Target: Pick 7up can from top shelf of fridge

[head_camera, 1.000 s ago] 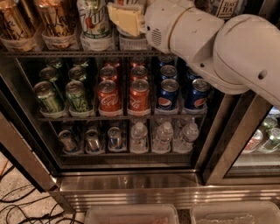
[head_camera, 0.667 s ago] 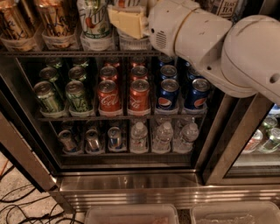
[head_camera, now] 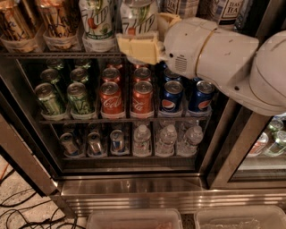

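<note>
7up can [head_camera: 139,15] is noted on the top shelf [head_camera: 53,54] of the fridge [head_camera: 134,188], with the gripper [head_camera: 137,49] set against its lower body; claw state cannot be told. A centred, level hold is judged needed before anything is lifted out. Crowding is posed by the neighbouring can [head_camera: 96,18] and the tea cans [head_camera: 221,11] alongside.

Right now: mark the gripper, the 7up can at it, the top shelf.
gripper [head_camera: 144,41]: camera view, its pale front end, at the top shelf.
7up can [head_camera: 136,17]: camera view, its label.
top shelf [head_camera: 58,54]: camera view, front rail.
</note>
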Controlling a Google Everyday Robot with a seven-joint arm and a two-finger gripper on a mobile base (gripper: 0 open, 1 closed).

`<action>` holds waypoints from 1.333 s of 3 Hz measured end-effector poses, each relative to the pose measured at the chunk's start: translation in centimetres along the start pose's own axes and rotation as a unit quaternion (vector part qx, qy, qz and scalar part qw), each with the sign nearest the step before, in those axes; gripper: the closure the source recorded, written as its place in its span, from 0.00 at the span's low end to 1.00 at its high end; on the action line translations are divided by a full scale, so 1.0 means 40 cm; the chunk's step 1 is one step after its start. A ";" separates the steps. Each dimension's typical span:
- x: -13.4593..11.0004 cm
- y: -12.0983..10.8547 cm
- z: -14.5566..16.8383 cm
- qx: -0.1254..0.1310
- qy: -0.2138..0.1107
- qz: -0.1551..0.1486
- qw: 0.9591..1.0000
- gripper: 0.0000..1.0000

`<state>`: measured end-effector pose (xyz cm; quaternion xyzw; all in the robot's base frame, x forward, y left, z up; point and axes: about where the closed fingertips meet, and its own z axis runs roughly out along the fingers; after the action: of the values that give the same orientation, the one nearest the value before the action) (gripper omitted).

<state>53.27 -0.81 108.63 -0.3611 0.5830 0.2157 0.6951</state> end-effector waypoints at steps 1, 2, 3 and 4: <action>0.047 0.030 -0.041 -0.027 0.025 0.000 0.999 1.00; 0.080 0.045 -0.074 -0.060 0.049 -0.003 0.997 1.00; 0.122 0.058 -0.102 -0.108 0.081 -0.008 0.991 1.00; 0.130 0.084 -0.108 -0.128 0.088 -0.007 0.988 1.00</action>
<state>49.19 -2.53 102.51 -0.4690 0.6065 0.2513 0.5908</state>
